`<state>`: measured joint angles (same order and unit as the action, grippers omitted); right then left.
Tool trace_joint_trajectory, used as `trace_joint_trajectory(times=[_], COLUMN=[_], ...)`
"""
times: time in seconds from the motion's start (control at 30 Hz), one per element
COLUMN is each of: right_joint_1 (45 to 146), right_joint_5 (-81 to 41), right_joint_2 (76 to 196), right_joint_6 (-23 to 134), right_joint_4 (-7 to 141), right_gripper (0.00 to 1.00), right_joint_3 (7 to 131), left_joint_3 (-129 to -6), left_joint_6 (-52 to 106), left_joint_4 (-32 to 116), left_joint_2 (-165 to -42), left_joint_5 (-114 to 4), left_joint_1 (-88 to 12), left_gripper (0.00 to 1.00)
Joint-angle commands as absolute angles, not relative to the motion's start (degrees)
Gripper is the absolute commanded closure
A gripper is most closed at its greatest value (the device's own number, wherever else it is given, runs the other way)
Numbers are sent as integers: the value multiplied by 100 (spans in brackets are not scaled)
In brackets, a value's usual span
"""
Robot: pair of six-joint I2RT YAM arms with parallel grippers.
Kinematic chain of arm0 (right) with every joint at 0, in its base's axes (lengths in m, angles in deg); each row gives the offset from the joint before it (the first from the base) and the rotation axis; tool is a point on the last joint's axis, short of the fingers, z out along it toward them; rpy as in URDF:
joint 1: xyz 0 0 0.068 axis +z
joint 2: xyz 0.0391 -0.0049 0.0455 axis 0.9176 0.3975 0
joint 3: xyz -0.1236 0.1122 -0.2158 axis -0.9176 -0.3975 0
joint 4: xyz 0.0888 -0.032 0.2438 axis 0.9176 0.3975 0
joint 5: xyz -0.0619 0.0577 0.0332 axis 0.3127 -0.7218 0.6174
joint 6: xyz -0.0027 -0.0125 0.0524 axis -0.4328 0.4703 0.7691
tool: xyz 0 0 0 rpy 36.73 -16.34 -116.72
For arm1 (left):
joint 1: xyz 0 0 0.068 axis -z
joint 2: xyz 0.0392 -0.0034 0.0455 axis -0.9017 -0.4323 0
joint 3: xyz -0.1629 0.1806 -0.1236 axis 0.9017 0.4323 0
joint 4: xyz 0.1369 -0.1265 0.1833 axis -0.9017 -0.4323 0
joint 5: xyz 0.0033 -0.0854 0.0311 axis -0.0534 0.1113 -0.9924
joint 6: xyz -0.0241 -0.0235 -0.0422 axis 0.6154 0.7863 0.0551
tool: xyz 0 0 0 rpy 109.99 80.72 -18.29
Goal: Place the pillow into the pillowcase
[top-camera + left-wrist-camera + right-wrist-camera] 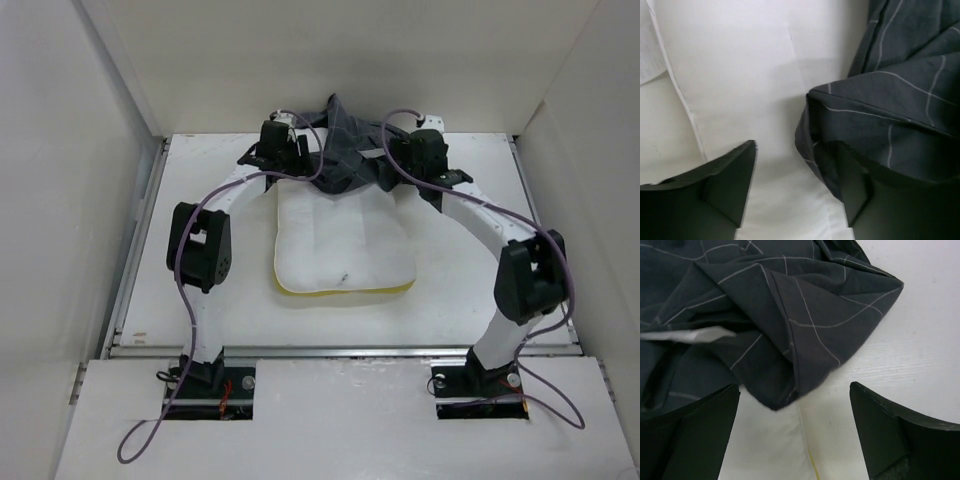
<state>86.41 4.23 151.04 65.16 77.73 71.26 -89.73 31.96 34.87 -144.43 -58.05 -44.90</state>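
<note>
Pillow (340, 245) lies flat mid-counter (190, 300), yellow band on the near edge, so its far end faces the case. Case (345, 150) sits bunched at that far end, overlapping the edge. Both arms reach in from either side, prob. to find the mouth & draw it over.

L end effector (790, 172): jaws apart, white showing in the gap, nothing clamped. One finger (890, 215) is tucked against a fold of case; can't tell if it's inside the opening.

R end effector (794, 390): spread wide, released. A case corner hangs just ahead between the jaws, w/ pillow beneath.

Judgement: pillow barely in, if at all. Next move needs a pinch on the hem each side, not a loose fold, or the case will likely just slide off.
</note>
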Motion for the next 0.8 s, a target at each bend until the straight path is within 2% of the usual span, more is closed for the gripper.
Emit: trace_joint_trajectory(times=[0.0,0.1,0.13,0.2,0.23,0.27,0.33,0.37,0.53,0.63,0.77], right_joint_1=[8591,8399,8346,8240,8170,8169,8108,8108,8108,8108,8108], right_joint_5=[755,993,906,782,782,782,835,835,1107,1169,1230], right_joint_2=[15596,16096,16194,16318,16318,16318,16318,16249,15678,14897,13693], right_joint_6=[6830,6997,7059,7147,7148,7200,7201,7201,6709,6279,5795], right_joint_4=[7537,7553,7623,7624,7624,7624,7624,7624,7624,7572,7239], right_gripper=[4,11,19,28,48,63,82,98,100,100,100], right_joint_3=[7693,8009,8088,8142,8142,8081,8080,8080,8150,8230,8177], left_joint_3=[-9471,-9701,-9762,-9833,-9833,-9772,-9632,-9483,-9359,-9420,-9420], left_joint_6=[3028,3028,3028,3028,3028,2976,2888,2888,2888,2888,2537], left_joint_4=[3388,3388,3388,3475,3529,3686,3897,4107,4259,4197,4135], left_joint_2=[-14620,-14832,-14894,-14894,-14816,-14746,-14501,-14394,-13525,-12726,-11636], left_joint_5=[-5708,-5391,-5295,-4979,-4908,-4907,-4907,-4907,-5388,-5845,-7161], left_joint_1=[-4470,-4470,-4470,-4470,-4409,-4409,-4356,-4304,-4443,-4619,-4699], left_gripper=[44,58,68,76,85,97,100,100,100,100,100])
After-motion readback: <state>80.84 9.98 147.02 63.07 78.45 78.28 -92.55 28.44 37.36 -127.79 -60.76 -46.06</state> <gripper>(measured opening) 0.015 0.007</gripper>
